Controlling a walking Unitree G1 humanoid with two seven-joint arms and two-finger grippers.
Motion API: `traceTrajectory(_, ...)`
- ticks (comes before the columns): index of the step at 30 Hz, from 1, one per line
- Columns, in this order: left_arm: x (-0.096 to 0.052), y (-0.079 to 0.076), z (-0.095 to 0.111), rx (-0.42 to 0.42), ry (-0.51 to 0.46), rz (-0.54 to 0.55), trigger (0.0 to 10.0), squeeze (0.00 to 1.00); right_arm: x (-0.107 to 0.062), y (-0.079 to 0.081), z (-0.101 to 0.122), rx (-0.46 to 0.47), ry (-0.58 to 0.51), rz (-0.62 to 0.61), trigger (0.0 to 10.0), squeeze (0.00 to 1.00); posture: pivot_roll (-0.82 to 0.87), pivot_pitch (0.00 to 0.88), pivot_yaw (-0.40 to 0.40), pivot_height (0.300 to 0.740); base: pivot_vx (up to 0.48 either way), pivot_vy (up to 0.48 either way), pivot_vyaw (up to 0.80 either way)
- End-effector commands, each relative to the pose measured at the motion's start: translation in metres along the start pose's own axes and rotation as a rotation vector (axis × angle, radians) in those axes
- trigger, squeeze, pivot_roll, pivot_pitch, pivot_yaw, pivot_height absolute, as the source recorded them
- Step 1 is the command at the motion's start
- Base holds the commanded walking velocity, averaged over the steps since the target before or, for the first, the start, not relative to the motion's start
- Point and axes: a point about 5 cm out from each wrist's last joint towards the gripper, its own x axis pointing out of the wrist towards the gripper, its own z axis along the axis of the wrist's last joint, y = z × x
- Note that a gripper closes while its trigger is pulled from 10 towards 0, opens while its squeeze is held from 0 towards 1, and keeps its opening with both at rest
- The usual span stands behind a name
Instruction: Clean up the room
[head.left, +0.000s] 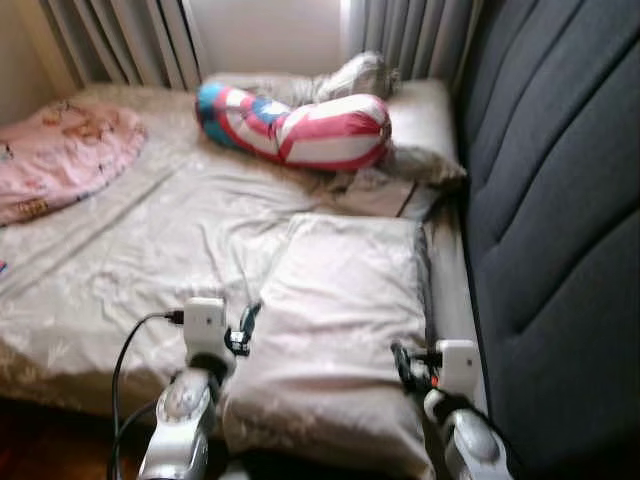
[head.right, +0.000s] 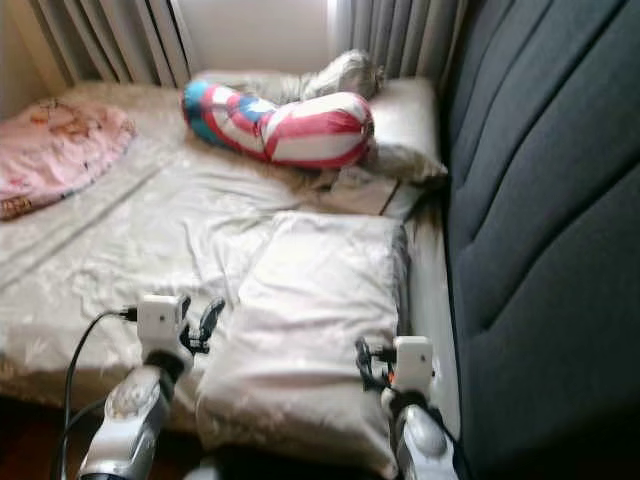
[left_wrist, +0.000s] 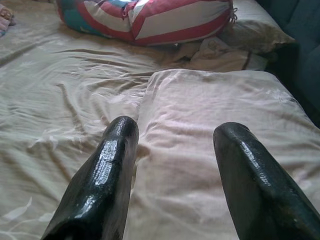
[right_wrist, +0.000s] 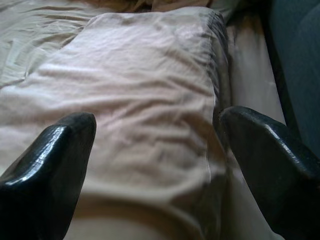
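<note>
We stand at the bed, by the dark headboard. The big pale pillow lies in front of us, between our arms. Our left gripper sits at one side, our right gripper at the other. Both jaws are spread wide, ready to lift it. The striped cushion lies farther back.

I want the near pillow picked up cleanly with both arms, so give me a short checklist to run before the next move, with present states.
1. Left gripper open at the pillow's left edge: ok.
2. Right gripper open at its right edge: ok.
3. Fingers closed on the pillow: not ok, both wrist views show them spread.
4. Pillow top free of other things: ok.
5. Striped bolster clear of the pillow: ok, it lies farther up the bed.
6. Black cable free of the left arm's path: cannot tell.
</note>
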Motion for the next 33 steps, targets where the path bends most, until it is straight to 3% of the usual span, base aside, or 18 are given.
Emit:
traceTrajectory(1, -0.0002, -0.0008, -0.0004, 0.008, 0.009, -0.008, 10.0, 0.0, 0.0016, -0.0001, 0.0004, 0.001, 0.008, 0.0, 10.0, 0.0, -0.11, 0.047, -0.026, 0.651, 0.0, 0.0, 0.0)
traceTrajectory(23, 0.001, 0.0021, 0.0004, -0.001, 0.016, 0.0, 10.0, 0.0, 0.0048, -0.0013, 0.0032, 0.002, 0.005, 0.004, 10.0, 0.0, -0.11, 0.059, -0.026, 0.651, 0.0, 0.0, 0.0)
traceTrajectory(33, 0.0013, 0.0031, 0.0005, 0.001, 0.017, 0.001, 10.0, 0.0, 0.0051, 0.0027, 0.0058, -0.029, -0.01, 0.036, 10.0, 0.0, -0.11, 0.06, -0.025, 0.651, 0.318, 0.0, 0.18)
